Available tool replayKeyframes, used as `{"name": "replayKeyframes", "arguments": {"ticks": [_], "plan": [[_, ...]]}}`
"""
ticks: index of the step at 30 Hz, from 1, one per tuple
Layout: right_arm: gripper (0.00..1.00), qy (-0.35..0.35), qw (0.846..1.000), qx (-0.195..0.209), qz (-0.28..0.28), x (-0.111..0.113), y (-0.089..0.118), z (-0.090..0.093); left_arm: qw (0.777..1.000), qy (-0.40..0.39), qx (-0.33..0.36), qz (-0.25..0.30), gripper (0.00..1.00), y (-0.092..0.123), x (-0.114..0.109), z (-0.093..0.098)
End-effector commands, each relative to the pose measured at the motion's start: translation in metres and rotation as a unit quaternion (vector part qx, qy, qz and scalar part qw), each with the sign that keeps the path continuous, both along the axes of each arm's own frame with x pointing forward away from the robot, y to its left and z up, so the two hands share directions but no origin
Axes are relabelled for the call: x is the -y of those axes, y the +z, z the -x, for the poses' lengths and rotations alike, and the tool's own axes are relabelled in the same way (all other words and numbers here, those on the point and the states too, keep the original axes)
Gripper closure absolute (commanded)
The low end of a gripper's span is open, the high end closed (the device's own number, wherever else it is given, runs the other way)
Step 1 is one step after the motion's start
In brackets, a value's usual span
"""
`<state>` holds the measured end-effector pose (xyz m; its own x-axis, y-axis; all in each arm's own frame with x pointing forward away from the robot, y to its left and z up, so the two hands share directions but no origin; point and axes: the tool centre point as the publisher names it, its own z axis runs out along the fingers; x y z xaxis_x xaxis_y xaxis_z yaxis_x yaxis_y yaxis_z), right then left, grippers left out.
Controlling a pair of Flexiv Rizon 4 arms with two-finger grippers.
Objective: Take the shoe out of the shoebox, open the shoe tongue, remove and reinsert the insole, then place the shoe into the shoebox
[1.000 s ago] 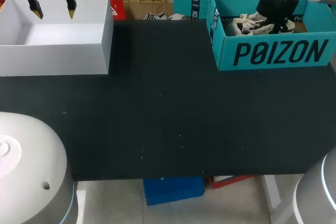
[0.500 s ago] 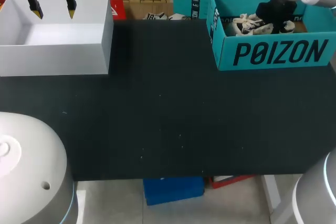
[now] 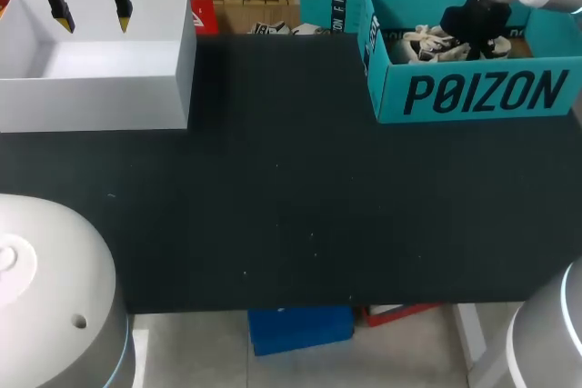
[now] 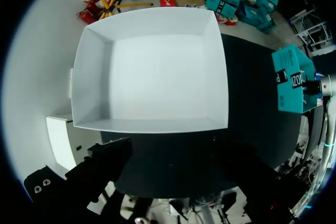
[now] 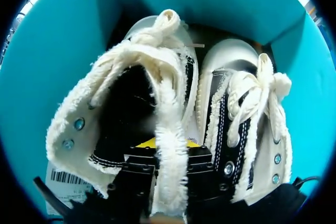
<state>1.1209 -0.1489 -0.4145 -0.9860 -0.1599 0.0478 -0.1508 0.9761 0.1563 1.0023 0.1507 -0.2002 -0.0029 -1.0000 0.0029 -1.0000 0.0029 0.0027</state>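
The teal shoebox (image 3: 473, 93) stands at the table's back right with two cream-and-black shoes (image 3: 426, 43) inside. My right gripper (image 3: 468, 29) reaches down into the box among them. In the right wrist view the right gripper (image 5: 170, 150) is shut on the fleecy collar rim of the nearer shoe (image 5: 105, 119), one finger inside the opening and one outside. The second shoe (image 5: 247, 124) lies beside it, laces tied. The shoebox wall (image 5: 220, 3) surrounds both. My left gripper (image 3: 91, 17) hangs open above the white box (image 3: 91, 88), holding nothing.
The white box (image 4: 152, 66) at the back left is open-topped and has nothing in it. Seen from the left wrist, the teal shoebox (image 4: 291, 80) stands at the table's far end. Dark tabletop (image 3: 291, 206) stretches between the boxes and the front edge.
My right gripper has shifted slightly inside the shoebox and its fingers have narrowed onto the shoe's collar. The left arm has not moved.
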Motion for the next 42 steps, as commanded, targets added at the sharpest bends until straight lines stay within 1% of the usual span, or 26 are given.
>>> {"name": "replayKeyframes", "arguments": {"ticks": [1,17,23,34,38,42], "plan": [[1.0,-0.004,1.0,-0.001,0.006,0.0,-0.008,0.007,1.0,0.001,0.0,-0.001,0.0,0.0,0.001,0.001],[1.0,-0.01,0.999,0.016,0.03,0.008,0.04,0.007,1.0,0.001,0.0,-0.001,0.0,0.0,0.001,0.001],[1.0,-0.015,0.999,0.025,0.038,0.013,0.061,0.002,1.0,0.001,0.0,-0.001,0.0,0.0,0.001,0.001],[1.0,-0.01,0.997,0.039,0.061,0.015,0.119,-0.008,1.0,0.001,0.0,-0.001,0.0,0.0,0.001,0.001],[1.0,-0.008,0.997,0.047,0.068,0.011,0.143,-0.008,1.0,0.001,0.0,-0.001,0.0,0.0,0.001,0.001],[1.0,-0.014,0.996,0.055,0.07,0.006,0.163,-0.003,1.0,0.001,0.0,-0.001,0.0,0.0,0.001,0.001]]}}
